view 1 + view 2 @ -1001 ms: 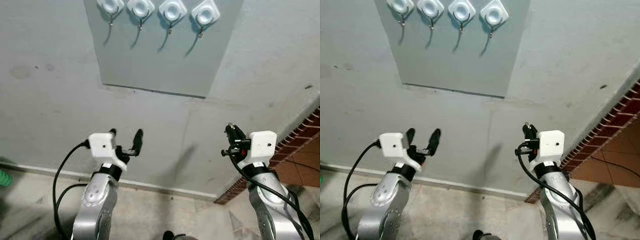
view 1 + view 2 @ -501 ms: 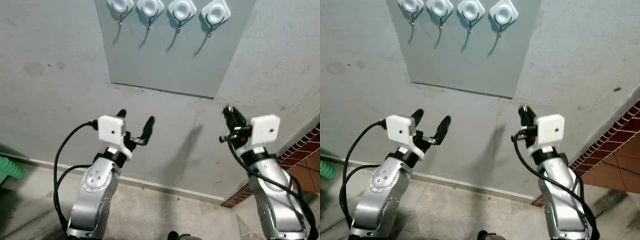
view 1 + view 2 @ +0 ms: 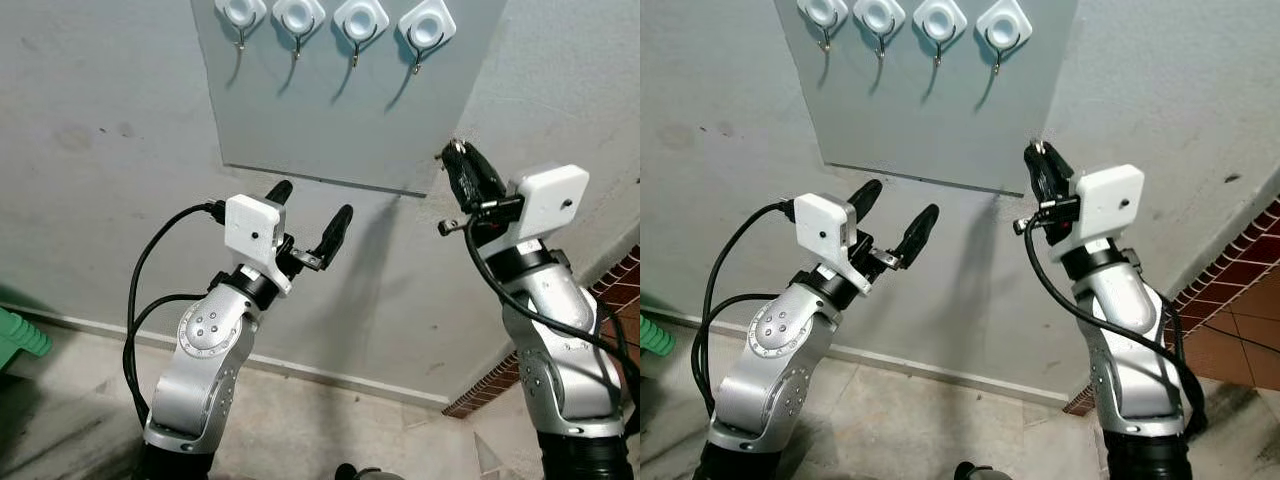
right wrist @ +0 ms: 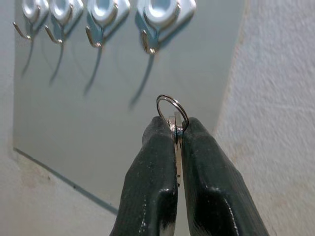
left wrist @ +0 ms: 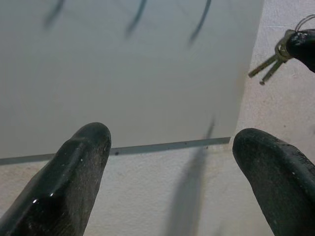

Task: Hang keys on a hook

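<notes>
Right gripper [image 4: 176, 129] pinching keys [image 5: 272, 61] below the rightmost hook [image 4: 150, 45], left gripper [image 3: 308, 216] spread wide below the panel [image 3: 330, 110]

Soft, even light falls on the pale grey wall panel [image 3: 340, 100], and each of the four white hook mounts [image 3: 361, 19] throws a long thin shadow slanting down and left across it. The head views are sharp. In the left wrist view the black gripper fingers [image 5: 74, 177] are sharp.
</notes>
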Controlling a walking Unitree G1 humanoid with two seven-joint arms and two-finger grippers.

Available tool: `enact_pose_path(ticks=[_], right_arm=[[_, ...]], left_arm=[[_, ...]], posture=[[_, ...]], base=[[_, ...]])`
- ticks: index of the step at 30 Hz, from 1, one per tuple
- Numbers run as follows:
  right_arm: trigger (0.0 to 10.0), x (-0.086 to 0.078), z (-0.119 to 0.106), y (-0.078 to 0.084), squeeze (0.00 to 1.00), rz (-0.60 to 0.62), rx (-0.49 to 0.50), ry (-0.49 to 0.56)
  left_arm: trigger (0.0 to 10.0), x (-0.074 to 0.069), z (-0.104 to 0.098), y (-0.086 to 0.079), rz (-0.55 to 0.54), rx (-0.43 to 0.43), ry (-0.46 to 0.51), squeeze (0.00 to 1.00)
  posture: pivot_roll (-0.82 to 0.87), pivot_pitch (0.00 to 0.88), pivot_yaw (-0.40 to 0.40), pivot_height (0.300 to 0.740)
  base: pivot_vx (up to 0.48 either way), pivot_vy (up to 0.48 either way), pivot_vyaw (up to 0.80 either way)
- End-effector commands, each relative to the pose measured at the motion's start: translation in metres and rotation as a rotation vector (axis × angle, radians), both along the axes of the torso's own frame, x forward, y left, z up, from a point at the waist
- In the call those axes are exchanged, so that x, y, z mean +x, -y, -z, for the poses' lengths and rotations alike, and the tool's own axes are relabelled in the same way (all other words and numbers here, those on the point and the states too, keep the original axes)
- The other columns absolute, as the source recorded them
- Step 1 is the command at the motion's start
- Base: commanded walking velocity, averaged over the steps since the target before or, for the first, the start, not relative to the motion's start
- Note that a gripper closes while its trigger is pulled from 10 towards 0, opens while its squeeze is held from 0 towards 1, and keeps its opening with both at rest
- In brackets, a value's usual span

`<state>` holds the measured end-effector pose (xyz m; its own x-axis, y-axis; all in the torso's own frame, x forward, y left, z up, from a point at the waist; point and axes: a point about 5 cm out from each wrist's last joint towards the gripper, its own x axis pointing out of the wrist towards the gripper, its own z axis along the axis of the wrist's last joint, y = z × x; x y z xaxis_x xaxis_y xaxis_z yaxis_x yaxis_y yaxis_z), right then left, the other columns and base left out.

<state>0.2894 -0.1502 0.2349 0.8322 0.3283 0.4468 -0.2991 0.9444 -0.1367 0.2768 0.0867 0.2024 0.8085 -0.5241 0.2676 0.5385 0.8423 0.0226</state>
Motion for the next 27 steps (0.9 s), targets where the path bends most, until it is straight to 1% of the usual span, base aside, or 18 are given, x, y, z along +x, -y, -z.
enact_pose_path(ticks=[1,6,8,10,13,18,27], right_arm=[[10.0,0.002,-0.006,0.002,0.0,-0.009,-0.006,0.014],[10.0,0.01,-0.015,-0.001,0.0,-0.037,-0.013,0.043],[10.0,0.017,-0.02,-0.002,0.0,-0.048,-0.023,0.055],[10.0,0.019,-0.021,-0.002,0.0,-0.05,-0.024,0.058],[10.0,0.029,-0.027,-0.002,0.0,-0.057,-0.025,0.069],[10.0,0.043,-0.031,-0.002,0.0,-0.06,0.003,0.061],[10.0,0.054,-0.036,-0.003,0.0,-0.063,0.012,0.061]], left_arm=[[10.0,-0.002,-0.012,0.003,0.026,-0.013,0.034,0.0],[10.0,-0.002,-0.015,0.004,0.03,-0.013,0.037,0.0],[10.0,-0.001,-0.017,0.005,0.034,-0.013,0.037,0.0],[10.0,-0.001,-0.017,0.005,0.036,-0.012,0.037,0.0],[10.0,0.0,-0.021,0.007,0.045,-0.013,0.039,0.0],[10.0,-0.002,-0.027,0.011,0.057,-0.019,0.045,0.0],[10.0,-0.006,-0.028,0.016,0.074,-0.026,0.037,0.0]], posture=[[-0.01,0.135,-0.038,0.74],[-0.01,0.137,-0.041,0.74],[-0.01,0.142,-0.043,0.74],[-0.01,0.142,-0.043,0.74],[0.0,0.15,-0.046,0.74],[0.0,0.166,-0.047,0.74],[0.01,0.182,-0.047,0.74]], base=[[0.0,0.0,0.0],[0.0,0.0,0.0],[0.0,0.0,0.0],[0.0,0.0,0.0],[0.0,0.0,0.0],[0.0,0.0,0.0],[0.0,0.0,0.0]])
